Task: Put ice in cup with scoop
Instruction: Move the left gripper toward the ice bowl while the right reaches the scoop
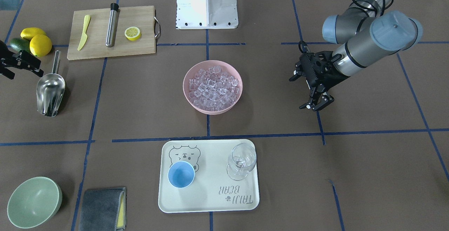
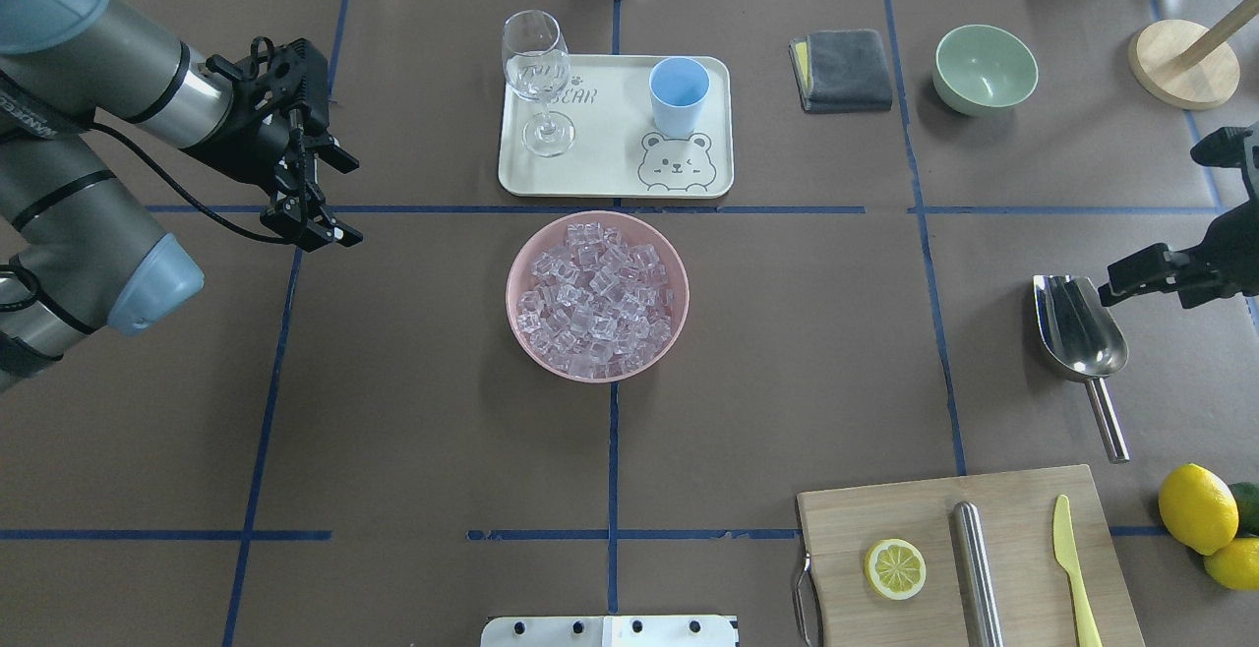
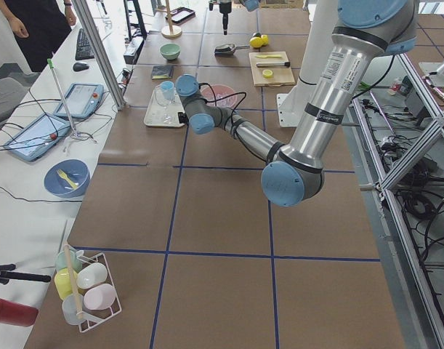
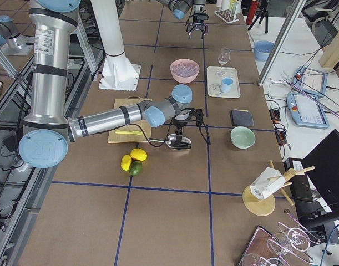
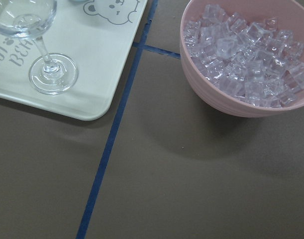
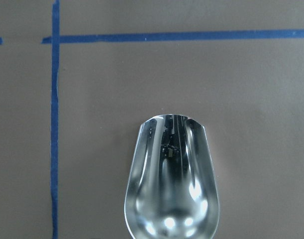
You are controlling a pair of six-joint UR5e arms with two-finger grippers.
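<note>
The silver scoop (image 1: 51, 94) lies on the table at my right, trough toward the tray side, rod handle (image 2: 1109, 426) toward the cutting board; its trough shows in the lower middle of the right wrist view (image 6: 171, 184). My right gripper (image 1: 24, 73) is open and empty, beside and above the scoop without touching it. The ice (image 2: 595, 295) fills a pink bowl (image 1: 191, 105) at mid-table and also shows in the left wrist view (image 5: 246, 59). The light-blue cup (image 2: 679, 94) stands upright and empty on the cream tray (image 2: 610, 170). My left gripper (image 2: 317, 230) is open and empty, hovering left of the bowl.
A wine glass (image 2: 536, 72) stands on the tray beside the cup. A green bowl (image 2: 986, 67) and a grey cloth (image 2: 841, 69) lie at the far right. A cutting board (image 2: 1013, 509) holds a lemon half, a steel cylinder and a yellow knife. Lemons (image 2: 1195, 507) lie next to it.
</note>
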